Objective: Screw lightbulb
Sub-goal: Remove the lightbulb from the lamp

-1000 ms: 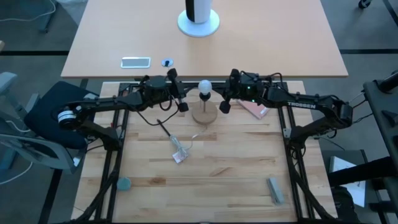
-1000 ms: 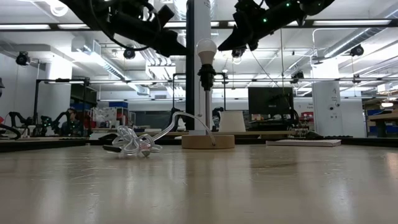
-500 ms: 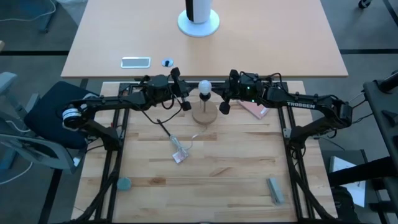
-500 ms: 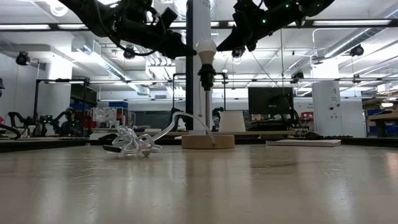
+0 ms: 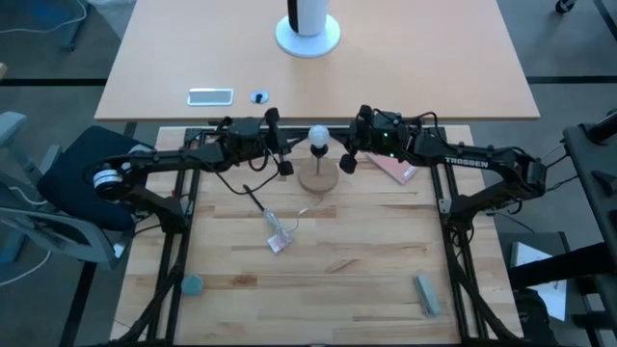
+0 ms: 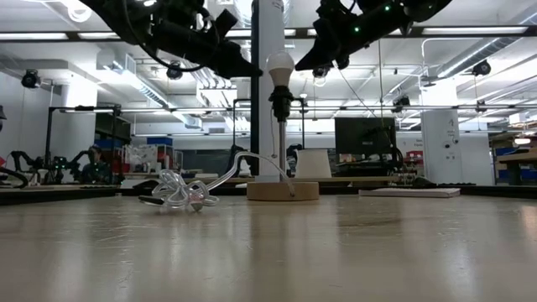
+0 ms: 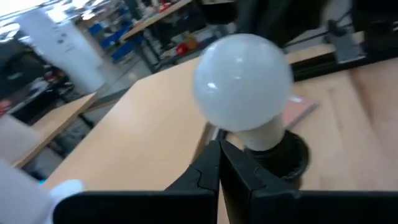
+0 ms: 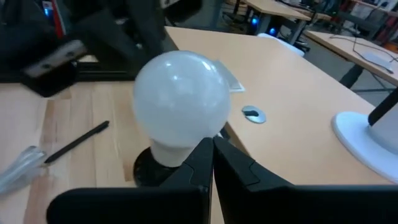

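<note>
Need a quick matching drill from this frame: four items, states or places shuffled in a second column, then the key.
Things:
1. bulb
2. left gripper
3. right gripper
4. cable

States or places:
A. shut, on the bulb's right in the high view
B. coiled on the table, nearer the camera than the wooden base in the low view
C. sitting upright in the black socket
D. shut, on the bulb's left in the high view

Pairs: 1-C, 2-D, 3-A, 4-B
</note>
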Controlling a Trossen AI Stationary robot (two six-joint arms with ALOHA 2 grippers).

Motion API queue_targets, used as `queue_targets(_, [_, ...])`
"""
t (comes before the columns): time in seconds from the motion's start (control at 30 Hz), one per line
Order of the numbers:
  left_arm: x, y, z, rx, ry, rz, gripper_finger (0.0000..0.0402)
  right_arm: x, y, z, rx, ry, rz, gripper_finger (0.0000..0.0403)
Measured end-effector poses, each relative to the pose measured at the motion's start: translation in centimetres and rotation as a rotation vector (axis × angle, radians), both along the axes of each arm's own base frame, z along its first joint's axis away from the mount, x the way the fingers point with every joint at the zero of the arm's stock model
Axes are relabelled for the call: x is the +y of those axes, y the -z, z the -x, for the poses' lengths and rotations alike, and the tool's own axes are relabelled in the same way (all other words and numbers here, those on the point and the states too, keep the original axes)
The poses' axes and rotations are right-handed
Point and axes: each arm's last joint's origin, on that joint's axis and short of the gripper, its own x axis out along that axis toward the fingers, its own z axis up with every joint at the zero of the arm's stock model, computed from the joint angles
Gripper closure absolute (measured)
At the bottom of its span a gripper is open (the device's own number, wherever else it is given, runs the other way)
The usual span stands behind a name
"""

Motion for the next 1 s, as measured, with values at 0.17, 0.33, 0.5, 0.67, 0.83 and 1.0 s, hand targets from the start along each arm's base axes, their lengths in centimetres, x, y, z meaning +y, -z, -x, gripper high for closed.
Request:
queue_targets(0.17, [0.1, -0.5, 0.3, -0.018, -0.073, -0.02, 0.0401, 0.4, -0.4, 0.8, 0.024, -0.01, -0.015, 0.0396])
queue_targets(0.33, [0.2, -0.7, -0.1, -0.067, -0.068, -0.039, 0.0401, 0.8, -0.7, 0.8, 0.0, -0.118, -0.035, 0.0396])
queue_targets(0.5, [0.2, -0.3, -0.6, -0.083, 0.019, -0.029, 0.0401, 0.7, -0.6, 0.2, -0.03, -0.142, -0.025, 0.0396])
queue_targets(0.67, [0.0, -0.3, -0.7, -0.094, 0.046, -0.008, 0.0401, 0.4, -0.3, 0.0, -0.025, -0.104, -0.034, 0.0396])
queue_targets(0.83, [-0.3, -0.3, -0.8, -0.086, 0.107, -0.002, 0.0401, 0.3, -0.3, 0.2, -0.018, -0.04, -0.023, 0.0396])
queue_targets(1.0, [-0.5, -0.1, -0.6, -0.052, 0.122, 0.019, 0.0401, 0.3, -0.2, 0.4, 0.011, -0.022, -0.032, 0.0396])
